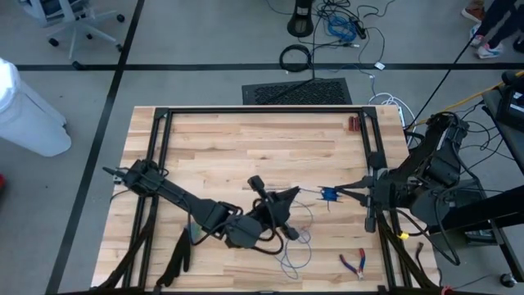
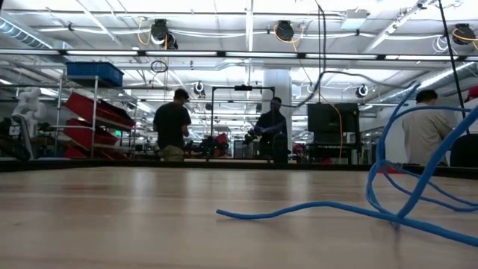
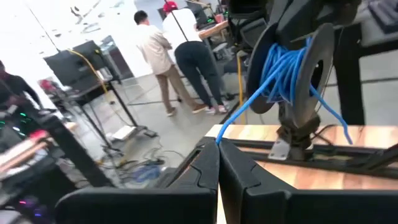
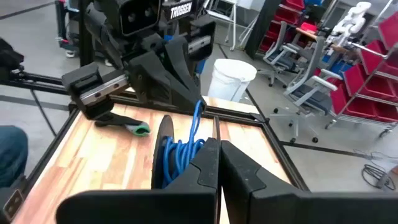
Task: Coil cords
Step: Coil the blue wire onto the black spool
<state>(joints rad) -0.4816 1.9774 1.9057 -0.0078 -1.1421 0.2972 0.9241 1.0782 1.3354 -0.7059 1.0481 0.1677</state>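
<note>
Blue cord [image 1: 327,194] sits right of table centre in high view, wound on a small spool held up by the right gripper [image 1: 344,190], which reaches in from 3 o'clock; a thin pale-looking strand trails from it toward 7 o'clock, looping on the wood [image 1: 246,139] near the front edge. Left gripper [image 1: 296,193] comes in from 9 o'clock w/ arm held high over the table, tip just left of the spool, fingers pressed together on the strand. Red pliers [image 1: 354,262] lie at approx 5 o'clock, well apart from both grippers. Low view: cord [image 2: 418,187] in loose blue loops at right, one run lying flat across the wood toward centre; people stand at benches in the room behind; no gripper shows here. Left wrist view: left gripper [image 3: 217,163] pinched closed, cord [image 3: 283,68] running taut from the fingertips up to the dark spool [image 3: 305,62], where it's bunched in many turns, w/ some loops hanging off the side; spool carried on the other arm's tip above the table. Right wrist view: right gripper [image 4: 217,163] clamped closed, spool disc [image 4: 163,149] edge-on just beyond its fingers, cord [image 4: 183,152] wound beside it, one strand rising to the left arm's tip ahead. White bin [image 4: 233,78] stands on the floor beyond the table.
</note>
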